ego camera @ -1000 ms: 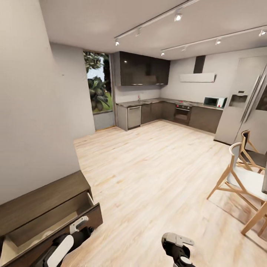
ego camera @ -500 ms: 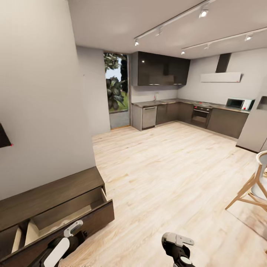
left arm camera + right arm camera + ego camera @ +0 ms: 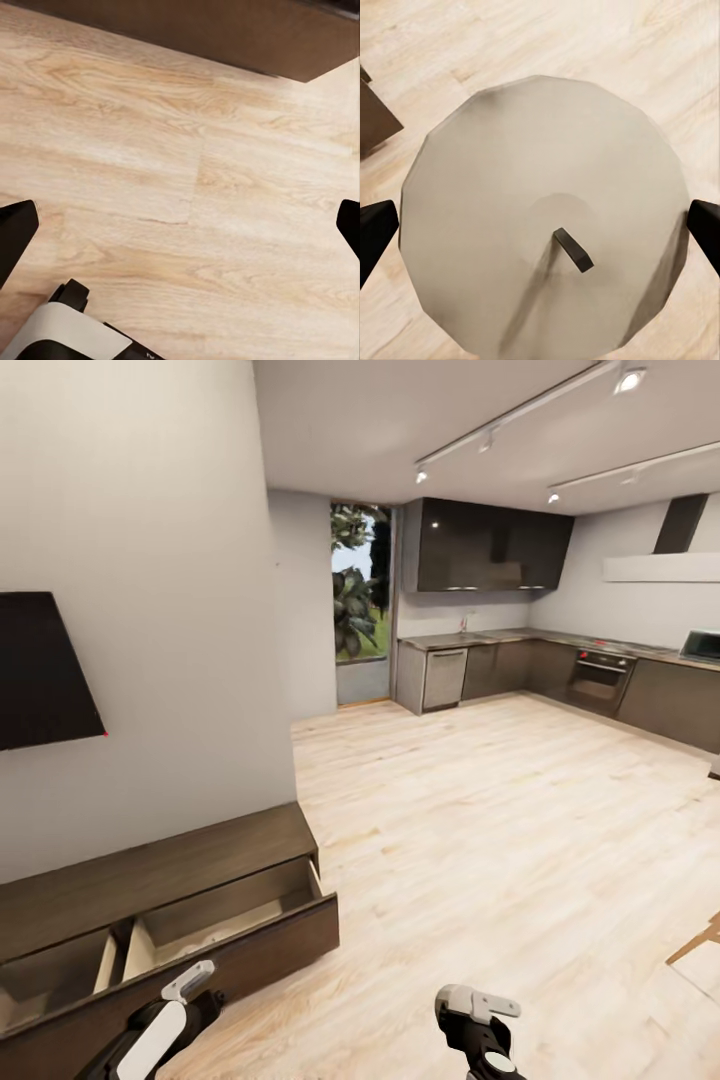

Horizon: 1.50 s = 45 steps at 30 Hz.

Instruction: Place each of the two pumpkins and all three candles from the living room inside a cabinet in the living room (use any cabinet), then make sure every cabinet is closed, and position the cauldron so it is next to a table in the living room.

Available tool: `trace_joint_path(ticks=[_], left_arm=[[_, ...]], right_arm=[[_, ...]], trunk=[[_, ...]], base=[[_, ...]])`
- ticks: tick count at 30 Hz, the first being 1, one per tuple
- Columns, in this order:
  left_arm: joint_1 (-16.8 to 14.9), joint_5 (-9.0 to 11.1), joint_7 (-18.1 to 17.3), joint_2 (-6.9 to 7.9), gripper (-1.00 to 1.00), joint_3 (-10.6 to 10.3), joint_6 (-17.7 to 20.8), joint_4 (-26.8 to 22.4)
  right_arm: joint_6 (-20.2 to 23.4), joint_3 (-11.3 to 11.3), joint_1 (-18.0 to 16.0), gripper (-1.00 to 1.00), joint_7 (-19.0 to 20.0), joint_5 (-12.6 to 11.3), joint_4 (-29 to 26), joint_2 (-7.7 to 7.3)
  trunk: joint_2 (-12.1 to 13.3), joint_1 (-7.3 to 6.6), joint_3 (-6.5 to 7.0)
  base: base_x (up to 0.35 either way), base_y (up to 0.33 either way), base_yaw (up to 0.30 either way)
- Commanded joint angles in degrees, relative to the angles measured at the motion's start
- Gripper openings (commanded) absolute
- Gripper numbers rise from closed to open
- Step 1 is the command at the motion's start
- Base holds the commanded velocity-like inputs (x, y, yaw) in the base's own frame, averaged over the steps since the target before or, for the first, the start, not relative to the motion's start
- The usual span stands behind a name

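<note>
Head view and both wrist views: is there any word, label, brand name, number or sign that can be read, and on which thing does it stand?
No readable text in any view.
Oven: no legible marking on its panel; too small.
Microwave: no readable brand; small and cut by the frame edge.
Dark wall panel: plain, with one tiny red dot, no letters.
Cabinet: plain wood grain, no label.

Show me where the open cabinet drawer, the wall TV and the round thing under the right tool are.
cabinet drawer (image 3: 262, 950): head view, on its dark front panel.
wall TV (image 3: 45, 670): head view, middle of the black screen.
round pale object (image 3: 510, 172): right wrist view, on its top surface; cannot tell what it is.
</note>
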Motion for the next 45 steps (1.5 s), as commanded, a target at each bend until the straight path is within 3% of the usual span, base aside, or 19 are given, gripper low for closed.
trace_joint_path(ticks=[1,31,45], left_arm=[[-0.1,0.5,0.5,0.08,1.00,-0.4,0.0,-0.1],[-0.1,0.4,-0.3,-0.05,1.00,-0.4,0.0,-0.1],[-0.1,0.4,-0.4,0.00,1.00,-0.4,0.1,-0.1]], right_arm=[[-0.2,0.5,-0.1,-1.00,-0.2,-0.4,0.0,-0.01],[-0.2,0.5,-0.1,-1.00,-0.2,-0.2,0.0,-0.04],[-0.2,0.5,-0.1,-1.00,-0.1,-0.1,-0.1,-0.10]], trunk=[[-0.1,0.04,-0.14],[-0.1,0.04,-0.14],[-0.1,0.04,-0.14]], base=[[0.000,0.000,0.284],[0.002,0.000,0.284],[0.195,-0.025,0.175]])
